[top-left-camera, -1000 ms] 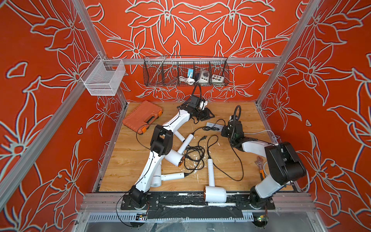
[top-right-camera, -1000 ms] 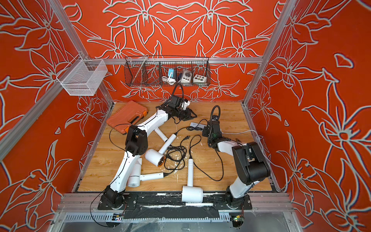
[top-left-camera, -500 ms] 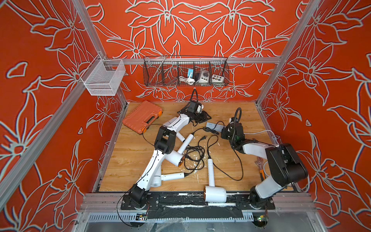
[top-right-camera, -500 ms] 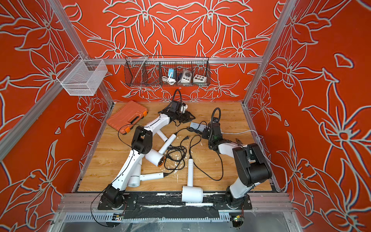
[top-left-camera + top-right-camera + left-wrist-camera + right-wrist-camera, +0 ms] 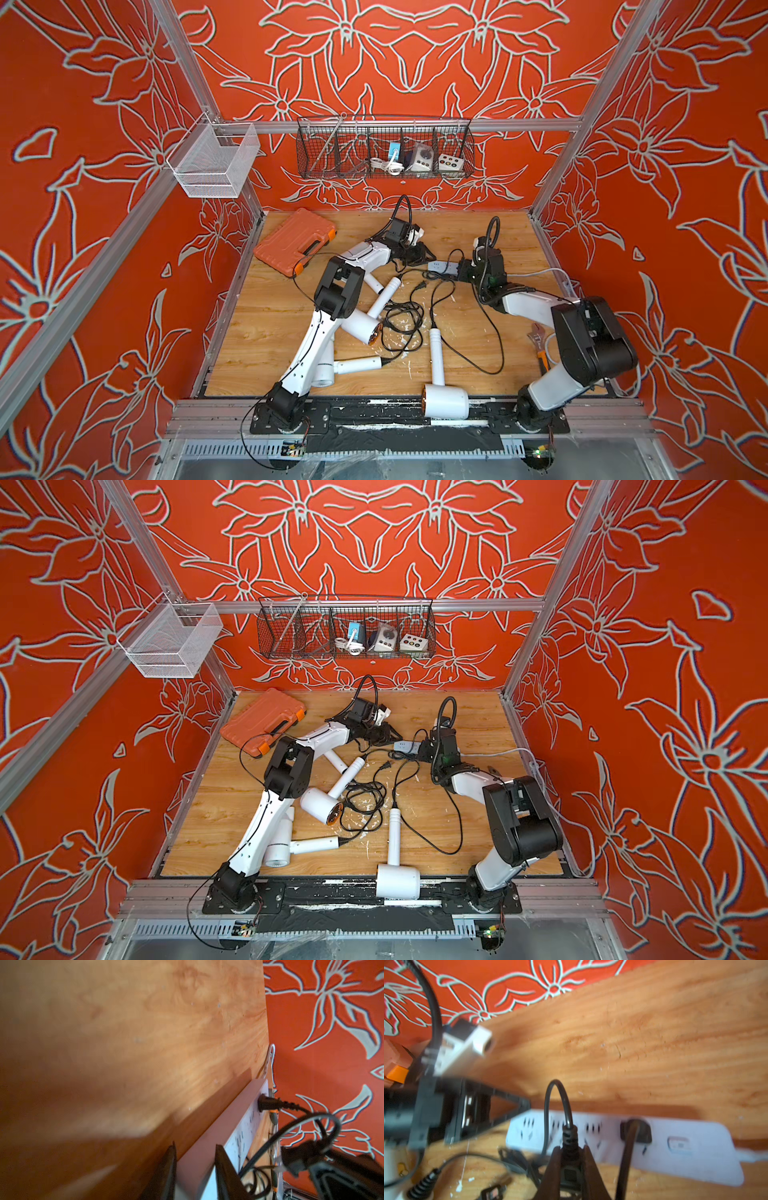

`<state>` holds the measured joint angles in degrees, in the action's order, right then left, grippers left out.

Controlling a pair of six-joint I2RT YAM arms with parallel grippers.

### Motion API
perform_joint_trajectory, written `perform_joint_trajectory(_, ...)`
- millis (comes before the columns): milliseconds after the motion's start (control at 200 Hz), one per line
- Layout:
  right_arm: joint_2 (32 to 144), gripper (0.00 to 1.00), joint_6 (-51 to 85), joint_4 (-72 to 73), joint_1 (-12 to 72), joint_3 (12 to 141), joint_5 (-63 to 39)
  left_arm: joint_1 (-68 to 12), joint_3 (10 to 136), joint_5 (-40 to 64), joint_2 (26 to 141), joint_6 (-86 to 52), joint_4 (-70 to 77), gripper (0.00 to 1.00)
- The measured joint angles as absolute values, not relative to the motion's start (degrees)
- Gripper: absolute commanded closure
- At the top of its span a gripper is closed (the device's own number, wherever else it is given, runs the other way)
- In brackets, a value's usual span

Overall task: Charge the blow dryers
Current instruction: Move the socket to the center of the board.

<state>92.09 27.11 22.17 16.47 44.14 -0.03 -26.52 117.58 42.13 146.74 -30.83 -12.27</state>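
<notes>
Several white blow dryers lie on the wooden floor: one at the front edge (image 5: 444, 401), one in the middle (image 5: 359, 326), one under the left arm (image 5: 328, 368). The white power strip (image 5: 442, 266) lies towards the back, with one black plug (image 5: 635, 1130) seated in it. My left gripper (image 5: 195, 1145) is shut on the strip's end (image 5: 207, 1126), one finger on each side. Just in front of the strip's sockets (image 5: 675, 1147), my right gripper (image 5: 571, 1148) is shut on a black plug (image 5: 569, 1176). A loose plug (image 5: 422, 286) lies nearby.
Black cords tangle (image 5: 401, 322) between the dryers. An orange tool case (image 5: 296, 241) sits at the back left, a wrench (image 5: 538, 334) by the right arm. A dark wire basket (image 5: 384, 149) and a white mesh basket (image 5: 212, 160) hang on the walls.
My left gripper has come down and forward onto the power strip's end and its jaws have narrowed. The right gripper has barely moved and still holds the plug.
</notes>
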Motion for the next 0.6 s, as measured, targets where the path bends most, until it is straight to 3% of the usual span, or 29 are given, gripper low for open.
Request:
perform_joint_trajectory(170,93.6,1.00,27.3,23.2,16.4,45.3,0.8,-28.3,110.1,42.9,141.8,-28.6,-13.9,0.70)
perform_joint_trajectory(596,98.4,1.00,28.7,32.2,18.7,41.8,1.4,-28.9,109.7,40.0,139.9,-26.4,-17.9,0.71)
